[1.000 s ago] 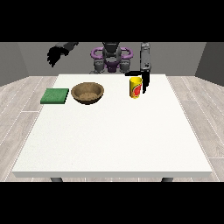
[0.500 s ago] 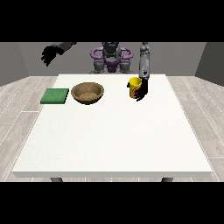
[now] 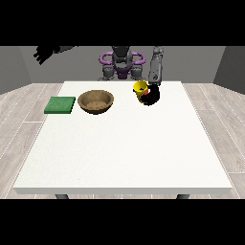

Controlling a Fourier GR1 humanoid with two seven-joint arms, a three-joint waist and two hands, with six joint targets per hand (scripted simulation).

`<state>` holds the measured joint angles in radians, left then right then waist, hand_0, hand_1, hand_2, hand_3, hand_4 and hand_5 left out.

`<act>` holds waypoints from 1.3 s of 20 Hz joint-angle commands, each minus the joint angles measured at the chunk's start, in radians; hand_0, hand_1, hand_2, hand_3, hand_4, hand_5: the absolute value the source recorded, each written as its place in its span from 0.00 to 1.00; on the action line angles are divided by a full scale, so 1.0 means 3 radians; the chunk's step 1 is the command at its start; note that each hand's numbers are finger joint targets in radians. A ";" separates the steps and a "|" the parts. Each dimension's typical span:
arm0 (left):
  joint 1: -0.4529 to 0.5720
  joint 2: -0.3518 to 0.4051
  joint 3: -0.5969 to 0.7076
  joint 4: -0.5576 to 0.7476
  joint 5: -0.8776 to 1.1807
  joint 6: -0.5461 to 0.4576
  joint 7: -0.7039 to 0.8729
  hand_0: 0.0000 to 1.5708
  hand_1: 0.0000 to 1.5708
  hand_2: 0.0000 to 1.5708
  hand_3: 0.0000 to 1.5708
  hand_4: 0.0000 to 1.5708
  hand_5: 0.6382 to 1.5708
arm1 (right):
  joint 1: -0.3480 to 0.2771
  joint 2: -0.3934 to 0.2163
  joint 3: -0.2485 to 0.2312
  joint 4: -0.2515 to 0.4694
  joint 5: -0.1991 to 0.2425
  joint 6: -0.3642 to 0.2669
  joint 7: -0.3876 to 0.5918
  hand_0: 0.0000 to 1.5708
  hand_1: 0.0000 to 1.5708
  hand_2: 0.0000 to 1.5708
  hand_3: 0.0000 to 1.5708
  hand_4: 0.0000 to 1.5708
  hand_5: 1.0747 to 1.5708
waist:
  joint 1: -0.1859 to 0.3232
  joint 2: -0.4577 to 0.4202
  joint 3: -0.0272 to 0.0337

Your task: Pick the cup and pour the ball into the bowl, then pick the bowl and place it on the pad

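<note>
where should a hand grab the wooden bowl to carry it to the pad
By the rim of the bowl, coming from above: it sits upright and open, wide and shallow, so its side offers little to wrap. The rim side away from the green pad leaves the pad unblocked.

One camera, facing my robot across the table.
It sits raised beyond the white table (image 3: 124,158), looking slightly down; the robot (image 3: 121,62) shows small at top.
</note>
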<state>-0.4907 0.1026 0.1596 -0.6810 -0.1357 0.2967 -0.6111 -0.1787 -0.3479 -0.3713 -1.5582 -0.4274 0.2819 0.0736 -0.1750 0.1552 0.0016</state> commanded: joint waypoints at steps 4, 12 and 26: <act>-0.0367 -0.0047 -0.0646 -0.0097 -0.0832 0.0606 0.0969 0.83 0.83 1.00 1.00 0.89 0.91 | 0.0052 -0.0046 -0.0056 0.0530 0.0083 0.0051 -0.0040 0.00 0.00 0.00 0.18 0.41 0.99 | 0.0190 -0.0524 0.0007; -0.0664 -0.0036 -0.1577 0.0424 -0.2378 0.1229 0.2065 0.86 0.86 1.00 1.00 0.92 0.97 | 0.0097 -0.0080 -0.0097 0.0862 0.0086 0.0175 -0.0135 0.00 0.00 0.00 0.05 0.43 0.98 | 0.0228 -0.0754 0.0015; -0.1749 -0.0341 -0.2467 0.0699 -0.3611 0.0279 0.3865 0.93 0.93 1.00 1.00 0.80 0.98 | -0.0192 -0.0169 -0.0047 0.1322 0.0148 0.0347 -0.0263 0.00 0.00 0.00 0.11 0.44 0.97 | 0.0147 -0.0710 0.0000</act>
<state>-0.9410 0.0053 -0.5110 -0.5125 -1.1078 0.4547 0.4495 -0.2183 -0.4035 -0.4017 -1.1694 -0.4017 0.3917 0.0010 -0.1318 -0.0511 0.0020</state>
